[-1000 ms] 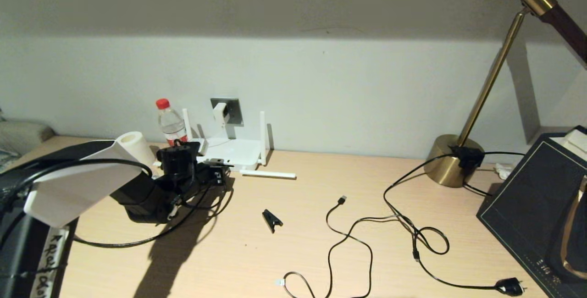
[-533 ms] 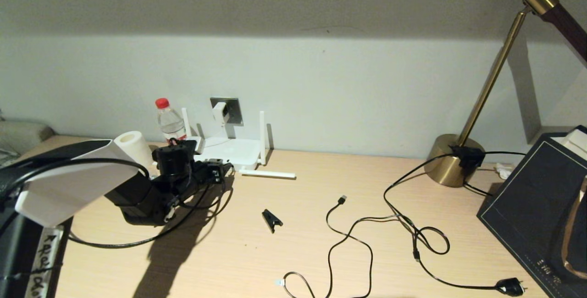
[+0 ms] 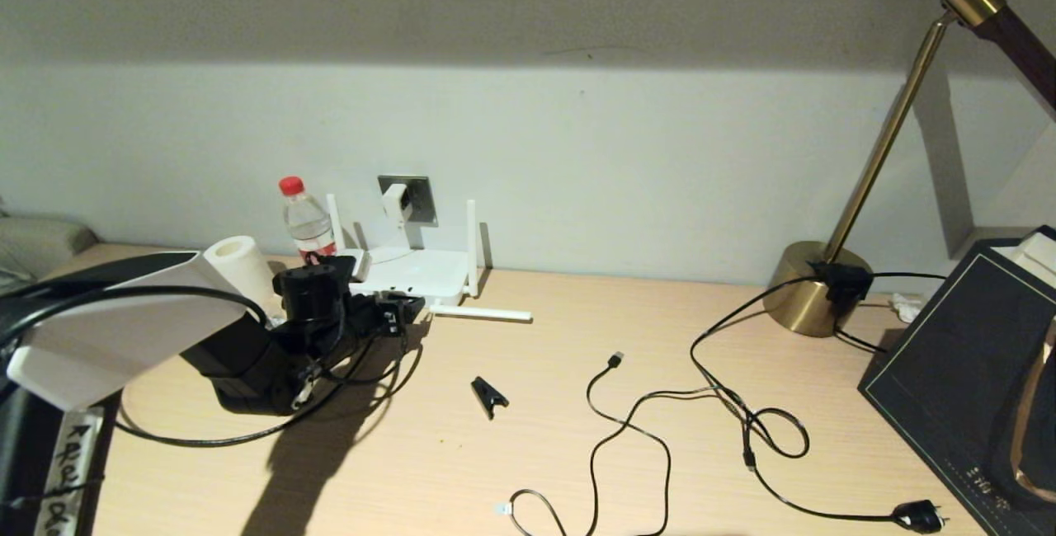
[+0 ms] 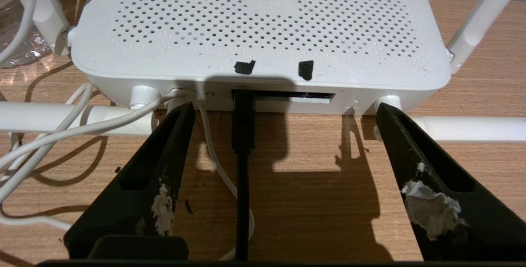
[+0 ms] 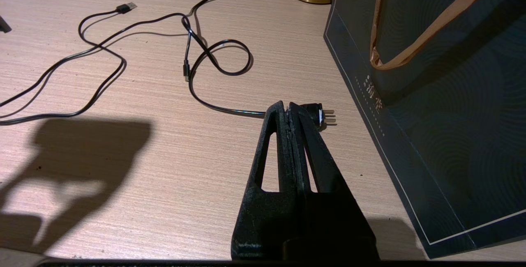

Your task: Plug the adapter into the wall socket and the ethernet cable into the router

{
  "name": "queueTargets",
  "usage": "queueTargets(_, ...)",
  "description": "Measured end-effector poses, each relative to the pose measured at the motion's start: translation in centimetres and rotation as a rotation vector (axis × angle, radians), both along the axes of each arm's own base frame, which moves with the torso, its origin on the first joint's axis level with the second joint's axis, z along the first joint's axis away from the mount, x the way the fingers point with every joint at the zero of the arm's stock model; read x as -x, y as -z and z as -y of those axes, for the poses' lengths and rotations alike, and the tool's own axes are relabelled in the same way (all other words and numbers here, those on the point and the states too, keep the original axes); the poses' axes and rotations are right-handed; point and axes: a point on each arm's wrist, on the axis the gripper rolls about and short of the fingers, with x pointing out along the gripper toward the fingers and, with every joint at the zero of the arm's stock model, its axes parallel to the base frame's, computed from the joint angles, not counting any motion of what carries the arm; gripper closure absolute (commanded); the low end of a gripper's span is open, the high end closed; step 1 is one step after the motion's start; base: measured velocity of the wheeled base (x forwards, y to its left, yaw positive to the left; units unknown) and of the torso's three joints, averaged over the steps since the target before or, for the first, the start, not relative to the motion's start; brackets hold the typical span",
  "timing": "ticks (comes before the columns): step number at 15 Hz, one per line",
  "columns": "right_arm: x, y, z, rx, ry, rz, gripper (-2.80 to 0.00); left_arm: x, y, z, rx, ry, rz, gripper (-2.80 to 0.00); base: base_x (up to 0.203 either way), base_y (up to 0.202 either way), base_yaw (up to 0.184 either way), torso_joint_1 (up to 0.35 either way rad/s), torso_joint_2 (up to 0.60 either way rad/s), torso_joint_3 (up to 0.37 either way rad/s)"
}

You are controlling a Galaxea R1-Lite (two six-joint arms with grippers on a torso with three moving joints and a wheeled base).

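step in hand: looks like the plugging is done and the job now is just getting clear of the ethernet cable (image 4: 242,135) without yanking it
how to do it well: I'd pull straight away from the router (image 4: 263,33) along the cable's line, fingers kept wide, and watch the thin white cord (image 4: 82,129) running right past one fingertip, easy to snag
left gripper (image 4: 283,111): spread wide, tips just off the router's port edge, one either side of the black plug, pinching nothing, touching nothing as far as I can tell
ethernet cable: black plug seated in a port under two black marks, cable trailing back between the fingers
adapter (image 3: 397,202): white cube sitting in the wall socket (image 3: 410,198) behind the router
right gripper (image 5: 289,109): pressed together, empty, parked over the desk beside a dark gift bag (image 5: 431,94)
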Motion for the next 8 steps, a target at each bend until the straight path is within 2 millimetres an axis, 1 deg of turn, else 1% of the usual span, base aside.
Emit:
queueTargets(3, 0.0, 0.0, 0.0, 0.000, 0.000, -0.001, 0.00, 0.9, -0.3, 0.2, 0.000, 0.006, -0.002, -2.80, 0.000, 0.000, 0.000, 0.000, 0.00, 0.000)
queueTargets(7, 0.0, 0.0, 0.0, 0.000, 0.000, 0.000, 0.00, 2.5, -1.6, 0.8, 0.001, 0.026, 0.009, -2.80, 0.000, 0.000, 0.000, 0.000, 0.00, 0.000)
queueTargets(8, 0.0, 0.0, 0.0, 0.000, 0.000, -0.001, 0.00, 2.9, -2.4, 1.1, 0.006, 0.031, 0.039, 0.00, 0.000, 0.000, 0.000, 0.000, 0.00, 0.000)
